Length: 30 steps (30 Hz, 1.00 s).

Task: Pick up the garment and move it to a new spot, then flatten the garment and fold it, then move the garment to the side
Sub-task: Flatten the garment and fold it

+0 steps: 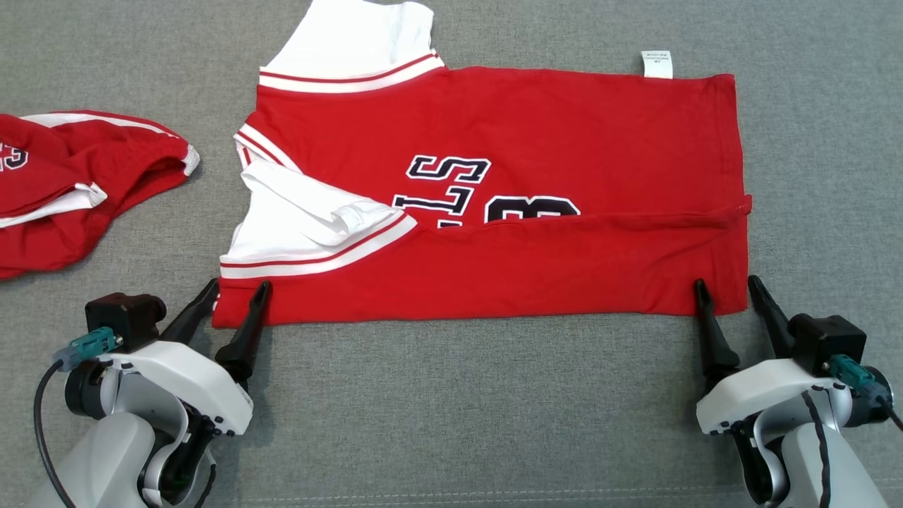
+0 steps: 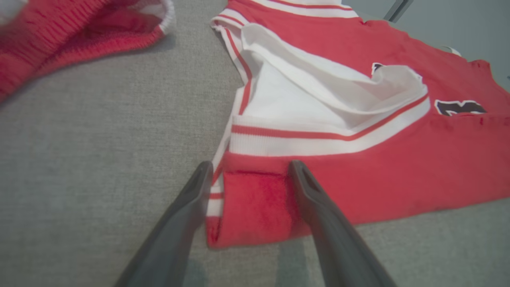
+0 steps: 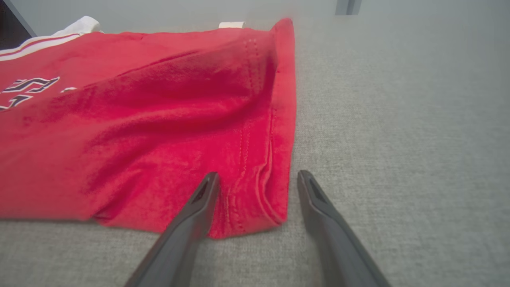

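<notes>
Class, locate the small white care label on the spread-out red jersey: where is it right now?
In the head view, the care label sticks out from the far edge of the red jersey, near its right-hand corner, lying on the grey surface.

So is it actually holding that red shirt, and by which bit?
Nothing is held. The left gripper and right gripper stand open, each straddling a near corner of the red shirt.

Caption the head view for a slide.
Open left gripper and right gripper bracket the near corners of the partly folded red jersey.
</notes>
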Motion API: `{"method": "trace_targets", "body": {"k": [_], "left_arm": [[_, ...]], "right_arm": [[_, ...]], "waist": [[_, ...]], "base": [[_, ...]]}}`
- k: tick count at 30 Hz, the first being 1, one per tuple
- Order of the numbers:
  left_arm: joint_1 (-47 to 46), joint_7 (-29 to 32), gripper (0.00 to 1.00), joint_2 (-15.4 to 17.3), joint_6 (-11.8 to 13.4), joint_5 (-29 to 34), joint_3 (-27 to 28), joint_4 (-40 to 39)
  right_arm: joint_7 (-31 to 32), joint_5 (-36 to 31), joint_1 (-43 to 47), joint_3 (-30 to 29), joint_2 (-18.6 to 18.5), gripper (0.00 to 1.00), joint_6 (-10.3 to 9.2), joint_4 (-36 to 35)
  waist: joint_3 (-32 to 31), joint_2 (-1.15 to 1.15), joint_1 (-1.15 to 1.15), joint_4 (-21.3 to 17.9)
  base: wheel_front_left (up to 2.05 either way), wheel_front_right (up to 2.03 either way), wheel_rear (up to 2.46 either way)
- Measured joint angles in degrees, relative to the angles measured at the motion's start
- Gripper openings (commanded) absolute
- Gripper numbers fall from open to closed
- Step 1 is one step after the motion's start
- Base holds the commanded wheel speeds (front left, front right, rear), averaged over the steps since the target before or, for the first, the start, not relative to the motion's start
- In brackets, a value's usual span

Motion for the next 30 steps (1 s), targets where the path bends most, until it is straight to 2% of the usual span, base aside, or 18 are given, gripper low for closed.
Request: {"method": "trace_targets", "body": {"k": [1, 2, 3, 4, 5, 6, 11, 15, 24, 26, 30], "left_arm": [[-0.18, 0.14, 1.0, -0.14, -0.47, -0.37, -0.11, 0.24], [-0.33, 0.54, 1.0, -0.2, -0.87, -0.94, -0.26, 0.53], [-0.6, 0.73, 1.0, -0.16, -1.19, -0.99, -0.41, 0.75], [-0.85, 1.01, 0.78, -0.24, -1.54, -1.3, -0.4, 0.86], [-1.01, 1.21, 0.32, -0.25, -1.65, -1.42, -0.57, 0.9], [-1.03, 1.37, 0.0, -0.25, -1.67, -1.36, -0.69, 0.83], [-0.65, 1.4, 0.0, -0.49, -2.07, -2.66, -0.58, -1.79], [2.83, 2.07, 0.0, 0.26, -0.91, -3.87, -0.03, -6.55], [15.78, 3.66, 0.0, 3.74, 4.93, -6.01, 0.71, -19.09], [18.25, 3.71, 0.0, 3.91, 6.51, -6.06, 0.81, -21.5], [21.33, 4.37, 0.0, 3.81, 7.67, -7.02, 0.6, -24.4]], "right_arm": [[0.01, 0.49, -0.37, 0.22, -0.07, 0.53, 0.0, 0.58], [0.01, 0.92, -0.64, 0.4, -0.1, 0.38, 0.0, 0.93], [0.01, 1.0, -0.85, 0.51, -0.11, 0.33, 0.0, 1.11], [0.03, 1.26, -1.09, 0.66, -0.11, 0.0, 0.0, 1.31], [0.1, 1.59, -1.23, 0.92, -0.11, 0.0, 0.0, 1.4], [0.1, 1.92, -1.24, 1.3, -0.03, 0.0, 0.01, 1.4], [0.81, 2.36, -0.75, 1.22, -0.03, 0.0, 0.01, 0.81], [2.6, 5.04, 3.3, 0.15, -0.45, 0.0, 0.01, -3.19], [11.24, 10.53, 16.64, -2.48, -2.67, 0.0, 0.01, -17.92], [13.02, 11.03, 19.11, -3.34, -2.65, 0.0, 0.01, -20.04], [14.3, 11.48, 22.57, -5.11, -1.99, 0.0, 0.01, -22.07]], "waist": [[-0.04, 0.0, 0.0, 0.05], [-0.08, 0.0, 0.0, 0.05], [-0.12, 0.0, 0.0, 0.03], [-0.18, 0.0, 0.0, 0.03], [-0.28, 0.0, 0.0, 0.02], [-0.4, 0.0, 0.0, -0.02], [-1.27, 0.0, 0.0, 0.3], [-2.58, 0.0, 0.0, 1.04], [-4.79, 0.0, 0.0, 2.84], [-5.04, 0.0, 0.0, 3.14], [-5.38, 0.0, 0.0, 3.87]], "base": [[0.0, 0.0, 0.0], [0.0, 0.0, 0.0], [0.0, 0.0, 0.0], [0.0, 0.0, 0.0], [0.0, 0.0, 0.0], [0.0, 0.0, 0.0], [0.0, 0.0, 0.0], [0.0, 0.0, 0.0], [0.0, 0.0, 0.0], [0.0, 0.0, 0.0], [0.0, 0.0, 0.0]]}}
